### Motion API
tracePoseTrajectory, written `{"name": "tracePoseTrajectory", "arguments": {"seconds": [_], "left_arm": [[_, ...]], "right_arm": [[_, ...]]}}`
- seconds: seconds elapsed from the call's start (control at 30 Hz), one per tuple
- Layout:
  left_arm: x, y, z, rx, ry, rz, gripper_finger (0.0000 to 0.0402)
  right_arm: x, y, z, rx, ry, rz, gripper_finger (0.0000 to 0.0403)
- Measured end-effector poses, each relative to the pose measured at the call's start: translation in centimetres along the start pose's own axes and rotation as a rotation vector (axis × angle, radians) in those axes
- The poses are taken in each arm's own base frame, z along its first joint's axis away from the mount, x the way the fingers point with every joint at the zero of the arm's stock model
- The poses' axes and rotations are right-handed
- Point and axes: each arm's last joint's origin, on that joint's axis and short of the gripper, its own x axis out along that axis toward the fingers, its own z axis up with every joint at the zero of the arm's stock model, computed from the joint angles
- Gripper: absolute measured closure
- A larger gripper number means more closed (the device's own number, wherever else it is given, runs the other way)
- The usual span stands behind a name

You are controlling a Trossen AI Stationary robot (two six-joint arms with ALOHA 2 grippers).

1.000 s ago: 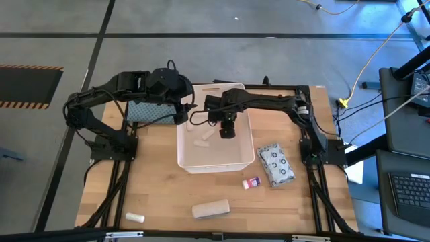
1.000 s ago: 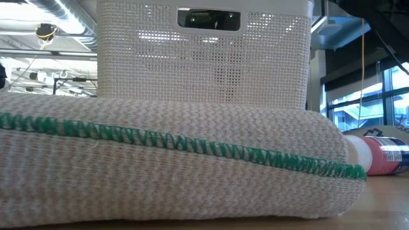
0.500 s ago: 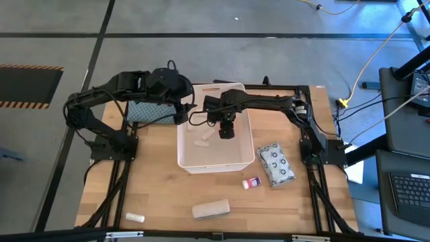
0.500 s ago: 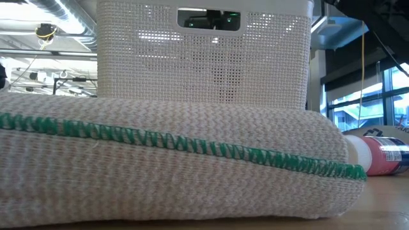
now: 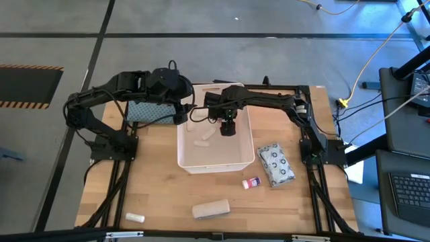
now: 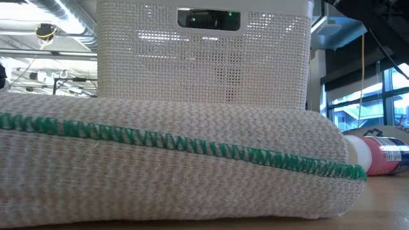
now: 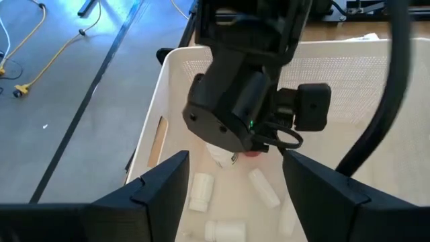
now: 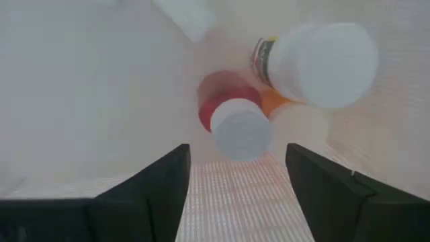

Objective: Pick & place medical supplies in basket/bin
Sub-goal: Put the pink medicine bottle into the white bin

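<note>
Since a second ago the right gripper has shifted slightly inside the basket and its jaws have parted; in the right wrist view they stand apart with nothing between them, and a small white-capped red bottle lies free just below, beside a larger white bottle on the smooth floor. That reads as a release just made, so the step to do well now is the exit: lift straight up with the jaws open, clear of the basket wall, before swinging toward the counter. The left gripper hangs over the basket's left edge, jaws wide apart and empty, close to the right arm, so the two should not cross paths. Several white rolls already sit in the basket. Still out on the counter are the grey-patterned packet, a tiny white-capped red bottle just beside it, the beige roll and a small white roll.
</note>
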Motion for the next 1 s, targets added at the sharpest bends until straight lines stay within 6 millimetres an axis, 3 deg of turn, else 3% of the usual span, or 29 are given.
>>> {"name": "tracePoseTrajectory", "arguments": {"seconds": [0.23, 0.37, 0.67, 1.0], "left_arm": [[0.0, 0.0, 0.0, 0.000, 0.000, 0.001, 0.0167], [0.0, 0.1, 0.0, 0.000, 0.001, 0.018, 0.0167], [0.0, 0.1, 0.0, -0.012, 0.001, 0.028, 0.0167], [0.0, 0.1, 0.0, -0.149, -0.002, 0.028, 0.0167]], "right_arm": [[-5.3, -0.3, -0.3, 0.104, -0.043, -0.006, 0.0155], [-8.9, 1.1, -0.5, 0.122, -0.124, -0.005, 0.0155], [-15.2, 9.2, -3.9, -0.049, -0.290, 0.111, 0.0155], [-22.1, 18.7, -11.7, -0.012, -0.420, 0.177, 0.0155]]}}
